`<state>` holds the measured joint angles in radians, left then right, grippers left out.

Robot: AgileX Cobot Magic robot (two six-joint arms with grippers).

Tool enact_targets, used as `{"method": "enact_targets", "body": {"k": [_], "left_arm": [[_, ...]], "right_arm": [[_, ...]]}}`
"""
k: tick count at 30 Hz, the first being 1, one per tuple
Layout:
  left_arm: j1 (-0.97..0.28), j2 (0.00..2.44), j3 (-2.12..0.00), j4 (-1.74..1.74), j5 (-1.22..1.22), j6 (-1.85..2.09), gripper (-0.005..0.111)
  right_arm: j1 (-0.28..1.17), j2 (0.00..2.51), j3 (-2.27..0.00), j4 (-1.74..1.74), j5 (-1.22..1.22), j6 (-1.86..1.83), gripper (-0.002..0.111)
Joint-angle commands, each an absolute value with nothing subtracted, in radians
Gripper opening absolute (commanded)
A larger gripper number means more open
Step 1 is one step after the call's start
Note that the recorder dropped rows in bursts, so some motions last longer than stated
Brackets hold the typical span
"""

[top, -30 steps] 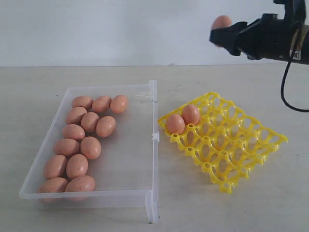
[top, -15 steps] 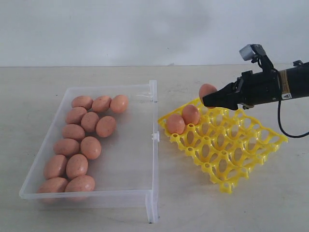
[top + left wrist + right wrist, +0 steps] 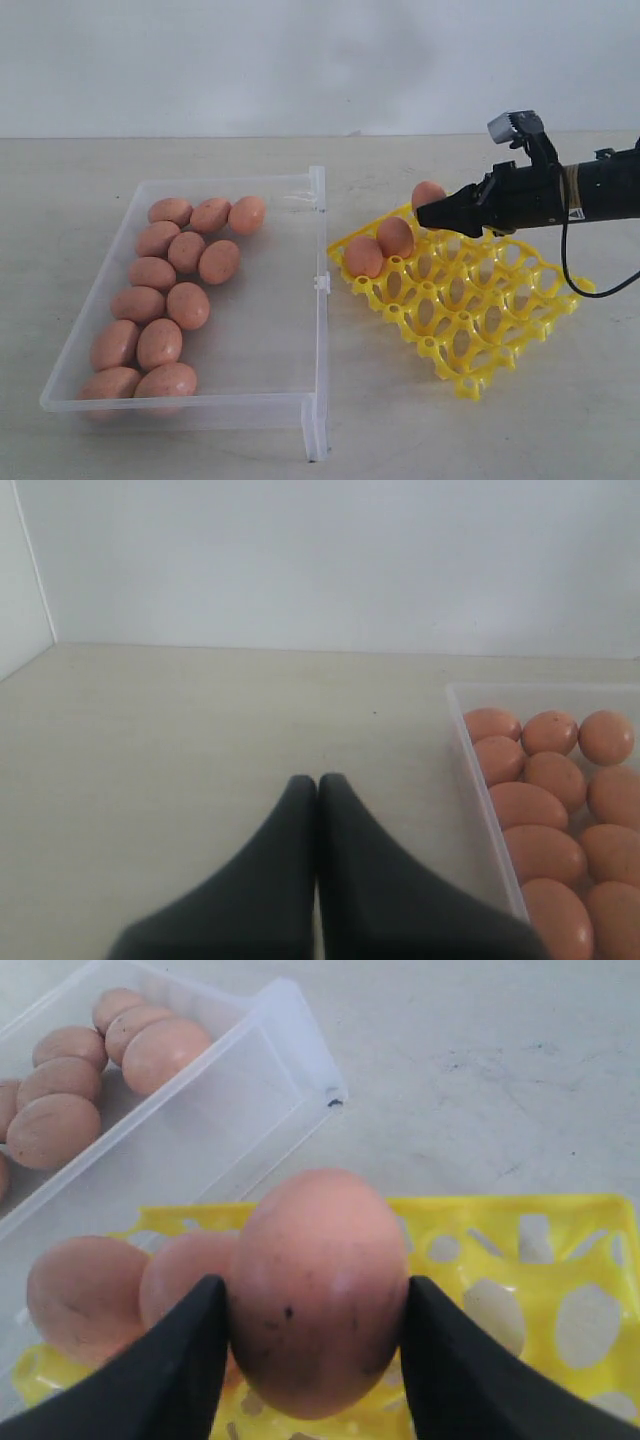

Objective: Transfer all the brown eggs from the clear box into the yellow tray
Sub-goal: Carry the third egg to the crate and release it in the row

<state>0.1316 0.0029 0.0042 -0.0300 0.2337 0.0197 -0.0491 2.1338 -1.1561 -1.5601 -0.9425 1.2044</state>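
R gripper w/ egg dropped lower (over yellow tray).

Nothing can be read — a small sticker sits on the right arm; its marks are too blurred.

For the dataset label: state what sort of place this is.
Probably a robot test bench: bare pale table, blank white wall, and a clear box of brown eggs beside a yellow tray.
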Motion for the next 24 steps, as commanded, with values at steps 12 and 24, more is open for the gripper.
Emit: {"method": "enact_targets", "body": {"k": [12,24], "left_arm": [[0.128,0.0,0.0,-0.035,0.232,0.02,-0.004],[0.128,0.0,0.0,-0.035,0.232,0.02,-0.004]], "right_arm": [[-0.047,2.15,-1.162,-1.5,-0.945,1.147,0.04],[-0.047,2.15,-1.162,-1.469,-0.945,1.146,0.055]]}}
